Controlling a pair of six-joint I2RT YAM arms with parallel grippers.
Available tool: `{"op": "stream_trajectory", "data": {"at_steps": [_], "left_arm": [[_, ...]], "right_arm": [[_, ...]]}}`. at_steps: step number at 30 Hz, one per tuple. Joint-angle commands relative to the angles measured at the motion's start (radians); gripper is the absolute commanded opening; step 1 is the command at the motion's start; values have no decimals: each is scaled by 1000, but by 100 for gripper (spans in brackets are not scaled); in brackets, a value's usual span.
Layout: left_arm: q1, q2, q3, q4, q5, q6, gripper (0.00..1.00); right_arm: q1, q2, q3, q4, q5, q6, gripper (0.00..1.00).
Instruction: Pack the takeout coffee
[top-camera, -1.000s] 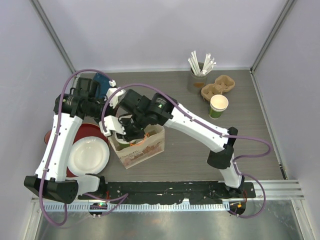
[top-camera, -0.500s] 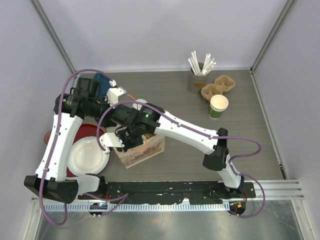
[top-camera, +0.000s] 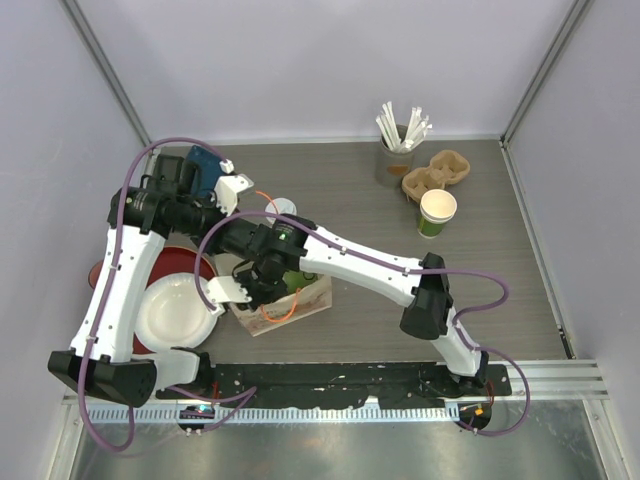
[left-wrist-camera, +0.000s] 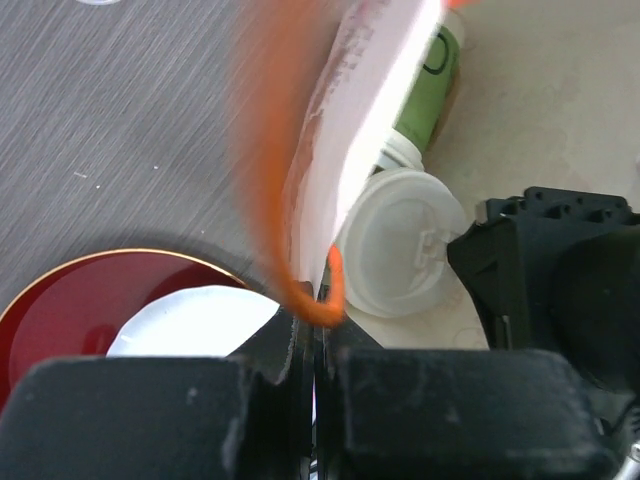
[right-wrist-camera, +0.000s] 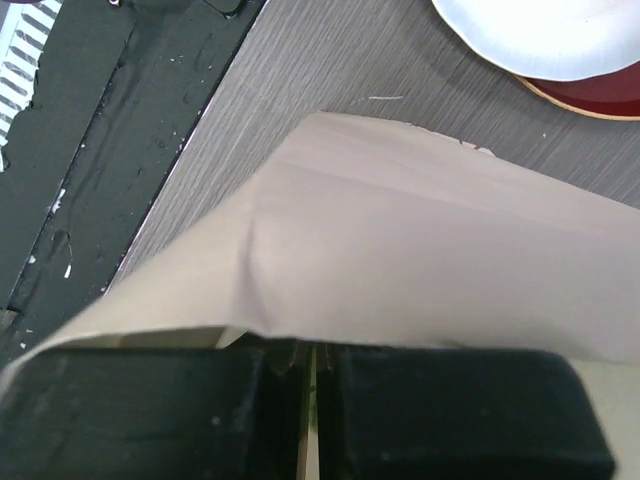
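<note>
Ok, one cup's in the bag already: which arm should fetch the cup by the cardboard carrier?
Probably the right: the left gripper is shut on the orange handle, and that cup stands over on the right.

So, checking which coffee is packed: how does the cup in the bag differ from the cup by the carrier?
The cup in the bag wears a white lid; the standing cup, beside the carrier, is open-topped. The cup in the bag lies on its side inside the paper bag; the standing cup is upright on the table. Both are green.
</note>
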Motion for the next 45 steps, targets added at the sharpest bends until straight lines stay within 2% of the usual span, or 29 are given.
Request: {"op": "stream_trajectory", "data": {"at_steps": [1,29,36,45], "left_arm": [[-2,-5,30,-172,32,3,0],[-2,2,33,-169,28,9,0],[-2,2,36,-172,24,9,0],[-2,2,38,-175,24,9,0]], "right_arm": [[-17,23,4,2,-34,-20,1],[-20,14,-82,68,-49,-3,1],[-20,-13,-90,87,-34,12,7],[-20,-43,-139,139,-25,12,4]]}}
